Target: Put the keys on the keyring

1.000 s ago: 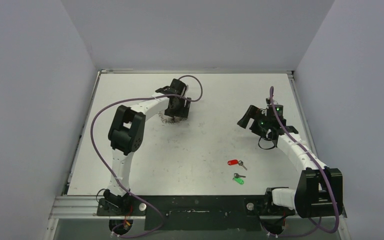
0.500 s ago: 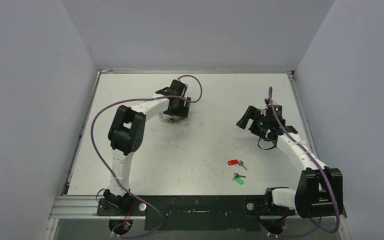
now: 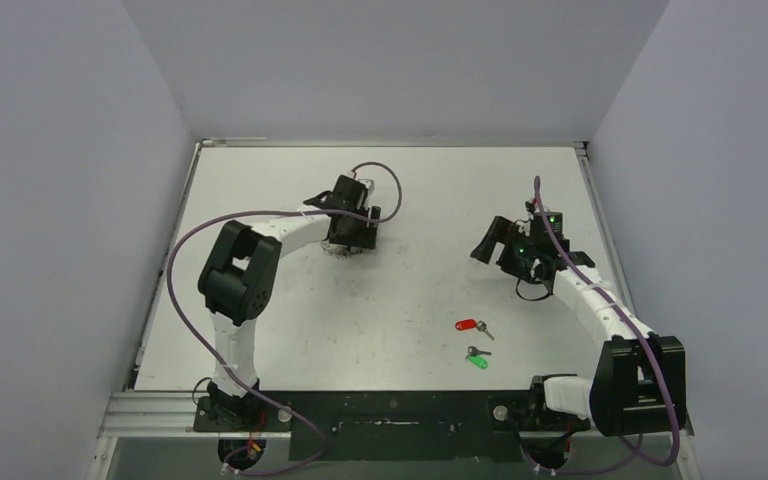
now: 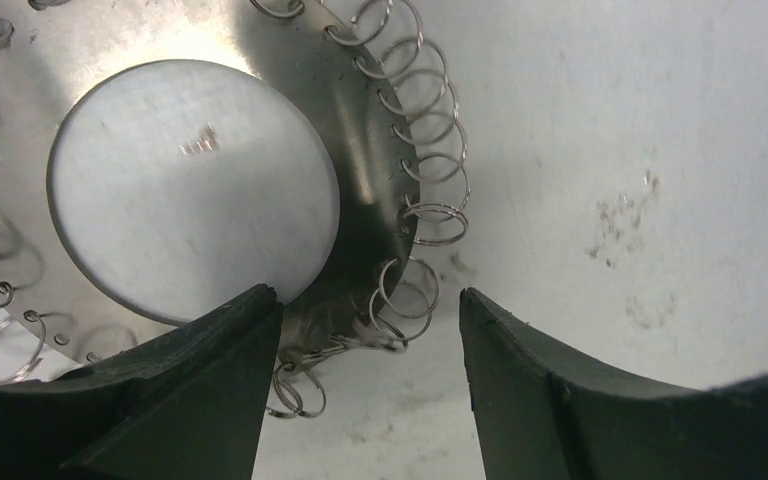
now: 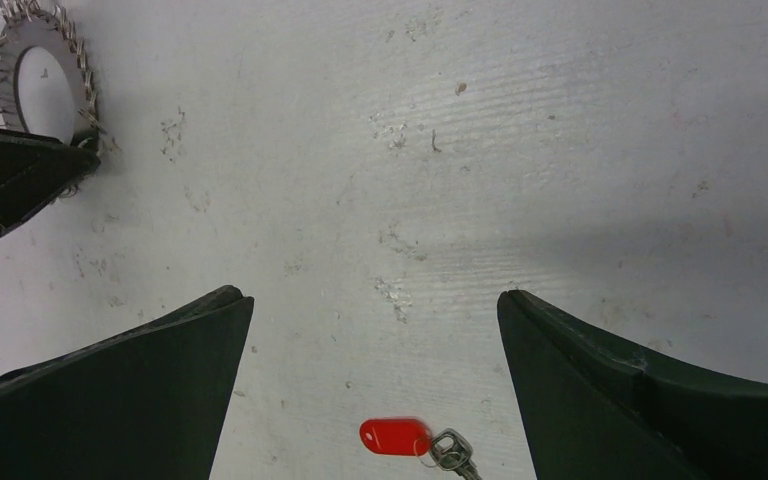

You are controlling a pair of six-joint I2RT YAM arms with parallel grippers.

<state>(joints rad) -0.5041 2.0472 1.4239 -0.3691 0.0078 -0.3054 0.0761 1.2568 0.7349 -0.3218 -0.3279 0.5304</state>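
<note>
Left tool (image 4: 368, 310): jaws at a middling spread, nothing pinched between them. It straddles the near rim of the keyring (image 4: 360, 150), one finger (image 4: 210, 380) with its tip inside the hole, the other finger (image 4: 580, 400) outside the fringe above bare worktop (image 3: 410, 290). The fingertips are down at the worktop.

Right tool (image 5: 372, 300): jaws wide, empty, parked over the right half of the worktop, well apart from the ring.

Keyring lies flat toward the far left of centre, directly under the left tool.

Keys: red-tagged key (image 3: 467, 325) and green-tagged key (image 3: 477, 361) lie loose on the worktop near the front right, close together, not touching. Neither is on the ring yet, so by my reckoning the task is at its start.

Step in hand, as I read it: get a grip on the ring's rim.

- Stay low. The band is thin and flat on the worktop, so the inner finger must stay inside the hole and the outer one just past the fringe.
- Wire loops (image 4: 430, 215) crowd the rim between the jaws. I'd close slowly so they fold aside rather than spring the ring away.
- Clamp on the band itself, not on loops alone, or the ring will swing when lifted.
- Leave the loops on the right side free for the keys.
</note>
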